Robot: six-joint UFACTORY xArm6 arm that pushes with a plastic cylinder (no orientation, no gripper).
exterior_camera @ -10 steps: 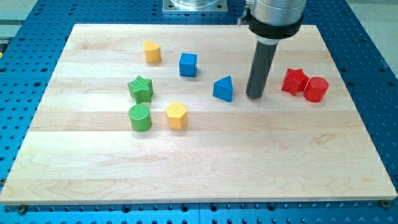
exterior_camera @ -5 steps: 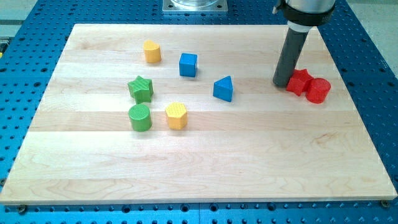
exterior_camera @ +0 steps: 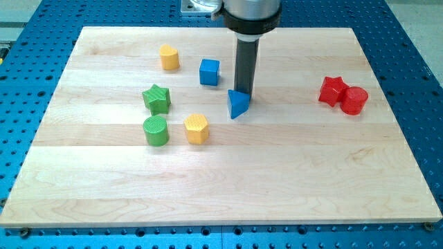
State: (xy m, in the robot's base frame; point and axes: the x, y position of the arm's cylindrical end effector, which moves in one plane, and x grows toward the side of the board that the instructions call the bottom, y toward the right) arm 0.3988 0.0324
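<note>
My tip [exterior_camera: 243, 94] stands at the middle of the board, pressed against the upper right side of the blue triangular block [exterior_camera: 237, 104]. A blue cube [exterior_camera: 209, 72] lies just up and to the left of the rod. Farther left are a yellow block [exterior_camera: 169, 57], a green star [exterior_camera: 156, 98], a green cylinder [exterior_camera: 156, 130] and a yellow hexagonal block [exterior_camera: 196, 128]. At the view's right, a red star [exterior_camera: 331, 90] touches a red cylinder [exterior_camera: 353, 100].
The wooden board [exterior_camera: 221, 180] lies on a blue perforated table [exterior_camera: 415, 62]. The arm's metal base plate [exterior_camera: 201, 7] sits at the view's top edge.
The rod went right to the red star, nudged it against the red cylinder, then swung back left to the blue triangular block, which has shifted left and turned.
</note>
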